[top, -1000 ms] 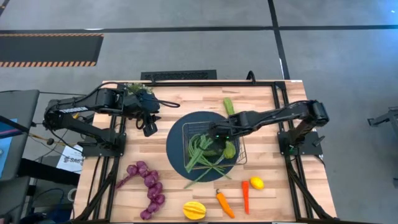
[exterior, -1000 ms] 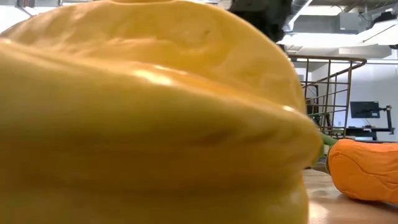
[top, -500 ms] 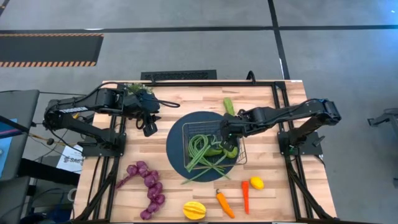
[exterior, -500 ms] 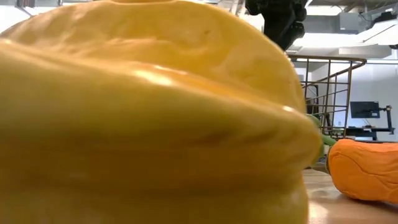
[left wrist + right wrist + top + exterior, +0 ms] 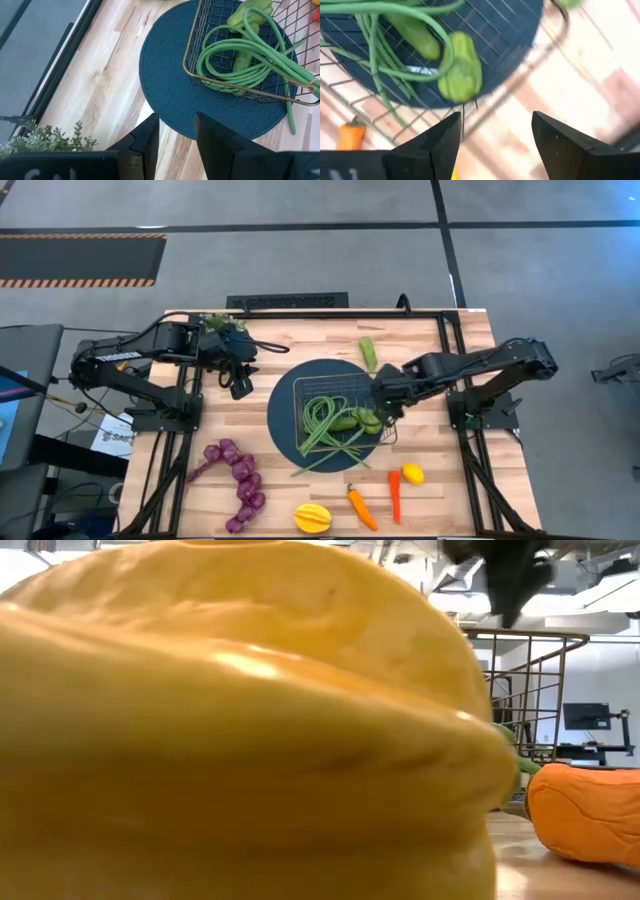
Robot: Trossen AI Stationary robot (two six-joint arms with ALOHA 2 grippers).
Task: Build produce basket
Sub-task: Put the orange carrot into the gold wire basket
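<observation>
Yellow ribbed fruit (image 5: 312, 518): at the near edge of the table, so close to the low camera that it fills most of that view.
Carrot (image 5: 361, 507): just right of the yellow fruit, with a red chili (image 5: 394, 495) and a lemon (image 5: 413, 474) beside it.
Red onions: a purple string lying on the near left part of the table.
Basket (image 5: 303, 386): in the middle of the table, on a round dark blue mat (image 5: 281, 417).
Basket contents: a bundle of green beans (image 5: 322, 425) with ends hanging over the near rim, a cucumber (image 5: 345, 423), and a knobbly green fruit (image 5: 368, 420) at the right side.
Right gripper (image 5: 385, 403): over the basket's right rim, fingers spread wide with nothing between them.
Left gripper (image 5: 240, 385): off the mat's left edge, fingers part open and empty.
Second cucumber (image 5: 368, 352): on the wood just beyond the mat.
Potted plant (image 5: 217, 323): at the far left corner, beside the left arm.
</observation>
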